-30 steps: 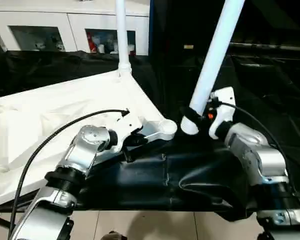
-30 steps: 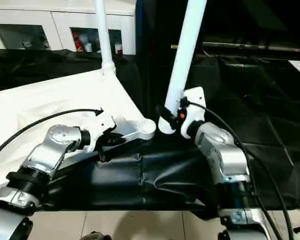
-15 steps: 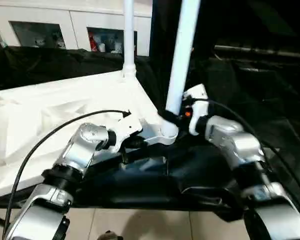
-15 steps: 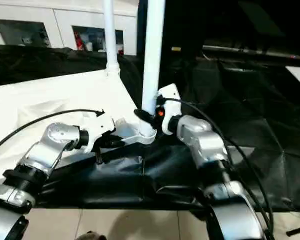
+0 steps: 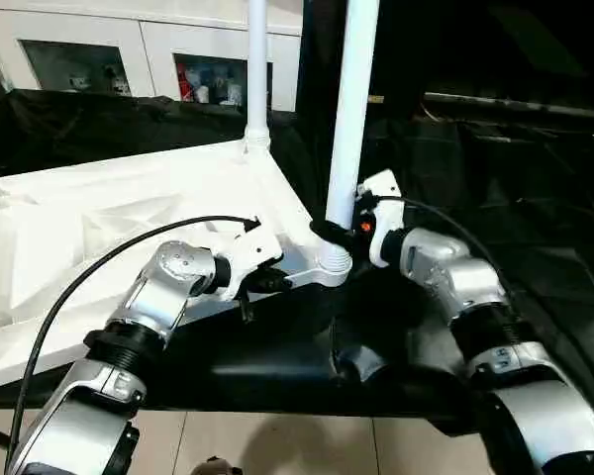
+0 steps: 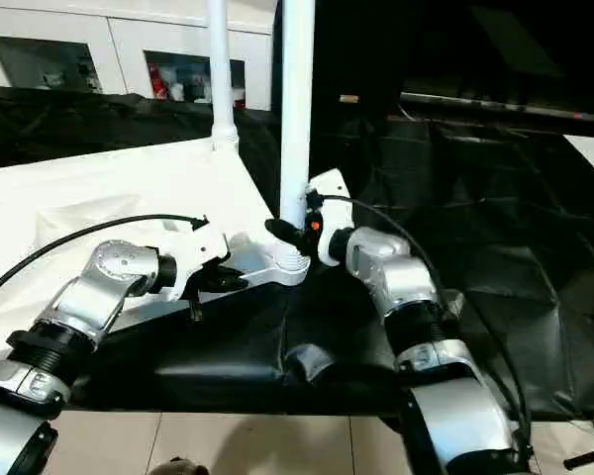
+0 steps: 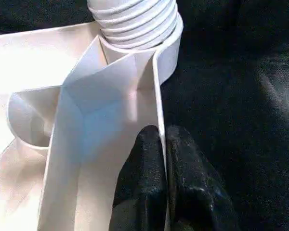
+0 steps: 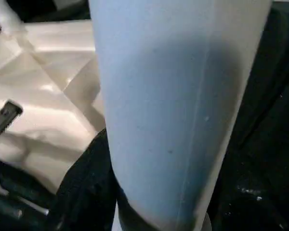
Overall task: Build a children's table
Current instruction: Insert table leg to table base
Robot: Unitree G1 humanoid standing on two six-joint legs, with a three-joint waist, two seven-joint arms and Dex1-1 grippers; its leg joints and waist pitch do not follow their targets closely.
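Ok, I see the tabletop lying underside-up on the black-draped counter, my left gripper w/ fingers pinched on its rim by the near corner socket, right gripper grasping the upright leg standing in that socket, another leg fitted at the far corner.
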